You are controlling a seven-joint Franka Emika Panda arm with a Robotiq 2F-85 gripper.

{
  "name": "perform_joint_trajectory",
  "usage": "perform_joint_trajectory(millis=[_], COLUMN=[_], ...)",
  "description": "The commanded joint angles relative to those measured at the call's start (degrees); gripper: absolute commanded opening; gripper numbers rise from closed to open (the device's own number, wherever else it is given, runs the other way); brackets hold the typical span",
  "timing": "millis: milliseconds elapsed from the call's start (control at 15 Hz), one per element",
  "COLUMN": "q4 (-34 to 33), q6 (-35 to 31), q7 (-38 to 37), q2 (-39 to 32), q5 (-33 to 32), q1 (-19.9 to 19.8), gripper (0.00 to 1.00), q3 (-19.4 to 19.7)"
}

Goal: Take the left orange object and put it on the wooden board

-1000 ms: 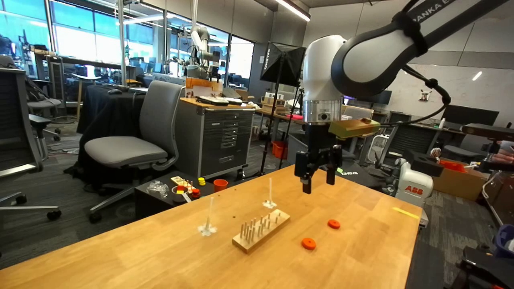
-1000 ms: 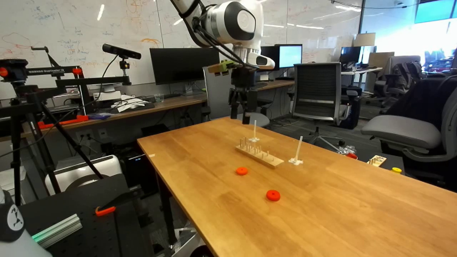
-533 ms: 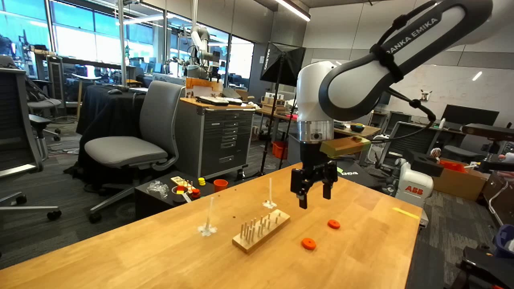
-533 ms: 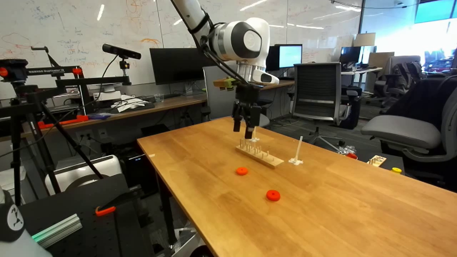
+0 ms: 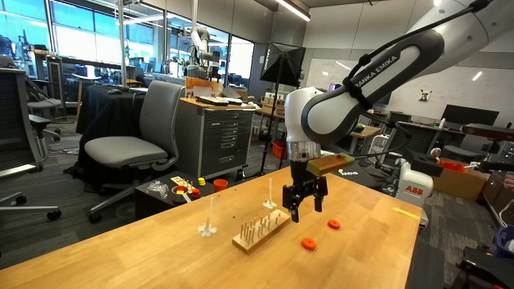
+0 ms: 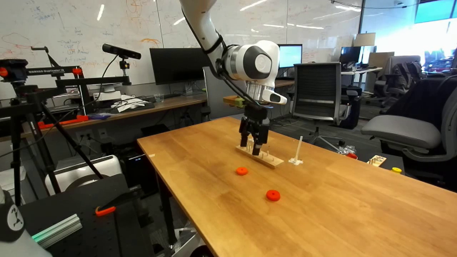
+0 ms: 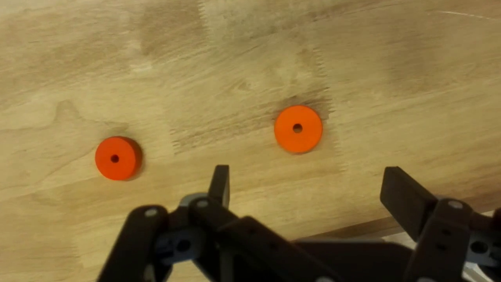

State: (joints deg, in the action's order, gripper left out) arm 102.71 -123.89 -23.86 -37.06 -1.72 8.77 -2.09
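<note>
The left orange object [image 5: 309, 243] lies flat on the table; it is also the left piece in an exterior view [image 6: 241, 171]. In the wrist view it appears as the right, lighter disc [image 7: 298, 129] with a centre hole. The second, redder piece [image 5: 333, 224] lies beside it, also in the wrist view [image 7: 118, 158]. The wooden board [image 5: 257, 242] with pegs lies near them; the gripper partly hides it in an exterior view [image 6: 273, 162]. My gripper [image 5: 306, 212] is open and empty, in the air between board and pieces. The lighter disc sits ahead, between the finger lines [image 7: 305, 168].
Two thin white upright sticks, a near one [image 5: 209, 216] and a far one [image 5: 270, 192], stand behind the board on the tabletop [image 5: 160, 257]. A yellow tape strip [image 5: 405, 212] lies near the table edge. A black side table [image 5: 148, 206] with small items stands beside it.
My gripper has come down steadily from high above the table, moving left in one exterior picture and right in the opposite one. Its fingers stay open. The orange pieces and board have not moved.
</note>
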Motion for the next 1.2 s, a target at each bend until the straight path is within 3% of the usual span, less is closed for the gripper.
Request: perform_joint_trajectory(millis=[0,1133], q4=[-5.22,-5.31], q6=[2.11,7.69], q7=[1.77,6.94], q2=[-4.25,-7.78], q5=[1.16,5.69], q1=[0.43,-2.76], gripper=[1.0,1.0], q3=[0.6,-0.04])
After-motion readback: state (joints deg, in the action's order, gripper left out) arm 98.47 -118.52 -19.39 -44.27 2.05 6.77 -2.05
